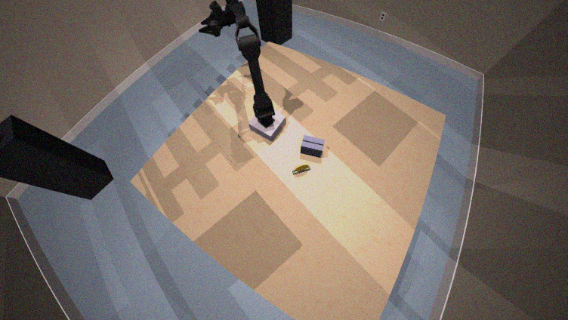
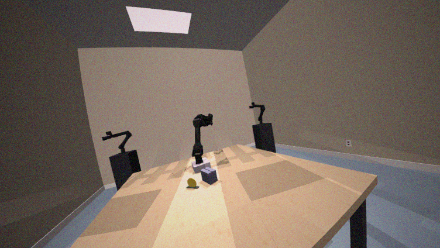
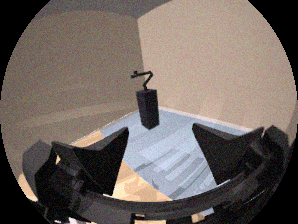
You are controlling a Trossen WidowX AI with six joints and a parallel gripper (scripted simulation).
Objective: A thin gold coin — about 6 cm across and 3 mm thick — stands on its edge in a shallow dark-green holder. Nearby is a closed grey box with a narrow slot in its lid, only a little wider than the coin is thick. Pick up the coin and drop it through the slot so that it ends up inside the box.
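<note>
The gold coin (image 1: pixel 301 167) (image 2: pixel 191 182) stands on its edge in the dark-green holder (image 1: pixel 294 173) (image 2: pixel 196 187) on the table. The grey box (image 1: pixel 311 150) (image 2: pixel 209 176) stands close to the holder, lid closed, with a thin dark slot running across its top. My gripper (image 1: pixel 204 26) (image 2: pixel 211 119) (image 3: pixel 161 128) is raised high above the robot's base, far from the coin and box, and points off to the side. In the wrist view its two fingers stand wide apart with nothing between them. Neither coin nor box shows in the wrist view.
The arm's pale base block (image 1: pixel 271 132) (image 2: pixel 200 167) sits on the wooden table (image 1: pixel 338 206) (image 2: pixel 277 215), behind the box. Black pedestals (image 1: pixel 274 21) (image 2: pixel 264 137) (image 3: pixel 148 110) stand on the floor beyond the table, some carrying other arms. Patches of shadow and bright light cross the table.
</note>
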